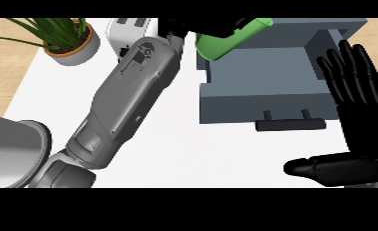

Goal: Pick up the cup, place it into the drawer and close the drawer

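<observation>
A green cup hangs tilted above the back left corner of the open grey drawer, its rim end pointing up and right. My left hand is shut on the cup, curled round its upper side at the top of the view, with the grey forearm running up from the lower left. The drawer is pulled out toward me, and its black handle is on the front face. At the right edge my right hand rests open, fingers up, beside the drawer's right wall.
A potted plant stands at the back left, with a white appliance beside it, partly behind my left forearm. A grey round part of my left arm sits at the lower left edge. The white counter lies in front of the drawer.
</observation>
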`<state>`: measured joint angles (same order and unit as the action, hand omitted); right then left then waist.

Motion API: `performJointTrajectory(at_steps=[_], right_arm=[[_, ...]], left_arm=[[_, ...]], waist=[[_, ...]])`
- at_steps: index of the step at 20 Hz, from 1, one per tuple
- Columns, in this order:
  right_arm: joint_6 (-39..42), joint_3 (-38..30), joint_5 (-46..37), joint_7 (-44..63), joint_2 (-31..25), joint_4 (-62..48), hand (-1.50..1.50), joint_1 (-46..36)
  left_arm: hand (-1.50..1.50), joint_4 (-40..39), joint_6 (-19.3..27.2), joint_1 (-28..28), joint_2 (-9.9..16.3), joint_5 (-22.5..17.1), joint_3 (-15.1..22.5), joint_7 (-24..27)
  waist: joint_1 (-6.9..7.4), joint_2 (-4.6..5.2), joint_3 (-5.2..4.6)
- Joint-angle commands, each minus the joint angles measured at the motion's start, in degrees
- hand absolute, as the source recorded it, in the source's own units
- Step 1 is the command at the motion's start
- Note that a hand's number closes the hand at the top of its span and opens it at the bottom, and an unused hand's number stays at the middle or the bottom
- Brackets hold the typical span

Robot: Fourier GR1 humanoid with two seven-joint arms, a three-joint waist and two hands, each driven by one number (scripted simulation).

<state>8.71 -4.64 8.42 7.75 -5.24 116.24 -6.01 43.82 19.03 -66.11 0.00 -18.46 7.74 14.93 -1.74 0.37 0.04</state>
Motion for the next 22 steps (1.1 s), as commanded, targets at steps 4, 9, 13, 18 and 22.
performJointTrajectory(at_steps=[4,9,13,18,22], right_arm=[[0.4,0.6,0.8,1.3,-0.2,1.8,-1.50,-0.2],[1.3,-1.7,2.4,0.7,-1.8,-2.6,-1.50,-4.1],[1.3,0.3,1.6,0.6,-0.6,-0.8,-1.50,-2.1],[2.0,1.1,1.2,-0.3,-0.3,0.3,-1.50,0.0],[2.3,0.0,2.6,-0.6,-0.8,-3.1,-1.50,-4.0]], left_arm=[[1.50,-11.3,2.5,-3.7,0.0,-8.3,6.0,5.6],[1.50,-14.9,4.4,-5.2,0.0,-12.4,13.4,6.2],[1.50,-18.1,5.6,-7.4,0.0,-12.9,17.2,6.7],[1.50,-20.0,5.3,-8.7,0.0,-15.9,20.7,5.5],[1.50,-23.0,7.0,-11.3,0.0,-14.4,24.7,3.2]], waist=[[-1.40,0.25,0.00],[-2.21,0.52,0.02],[-2.91,0.64,0.04],[-3.65,0.74,0.05],[-4.04,1.15,0.09]])
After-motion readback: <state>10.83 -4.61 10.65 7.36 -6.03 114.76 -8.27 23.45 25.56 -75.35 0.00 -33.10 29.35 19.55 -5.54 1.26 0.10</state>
